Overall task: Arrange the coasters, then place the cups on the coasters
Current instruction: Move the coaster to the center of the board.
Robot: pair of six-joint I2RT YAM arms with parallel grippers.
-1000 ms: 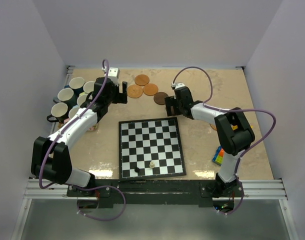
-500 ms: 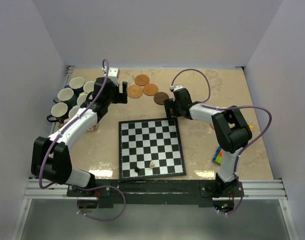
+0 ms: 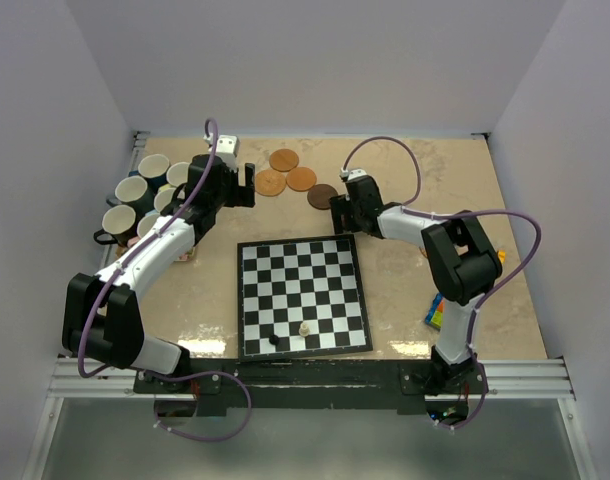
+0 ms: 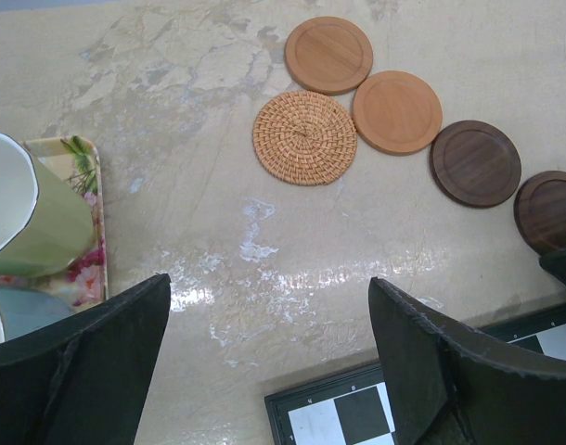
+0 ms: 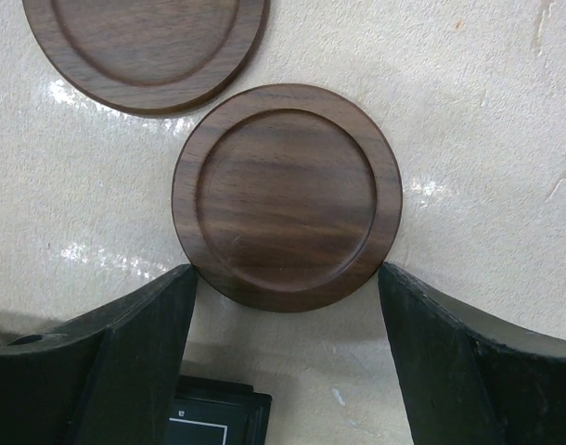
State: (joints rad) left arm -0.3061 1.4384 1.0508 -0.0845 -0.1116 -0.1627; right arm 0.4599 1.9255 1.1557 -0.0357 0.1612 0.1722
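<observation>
Top external view puts the chessboard at the middle of the counter; the coasters lie flat in a loose arc beyond the chessboard's far edge; two tan wooden coasters and a woven coaster crowd together at the far-left end of that arc, and two dark brown coasters trail toward the chessboard's far-right corner; the right hand sits low just beyond that corner, its fingers apart and flanking the nearer dark coaster, which lies flat on the counter; the fingertips stand right at its rim on both sides, and whether they touch it cannot be told; the other dark coaster lies just beside it, a narrow gap between them; the left hand is off the chessboard's far-left corner, fingers spread wide with only bare counter between them and the woven coaster ahead; the cups stand upright in a tight cluster well left of the chessboard, none on a coaster; the left wrist view shows a pale green cup and a light blue cup standing on a floral mat; a multicoloured toy lies off the chessboard's right edge.
</observation>
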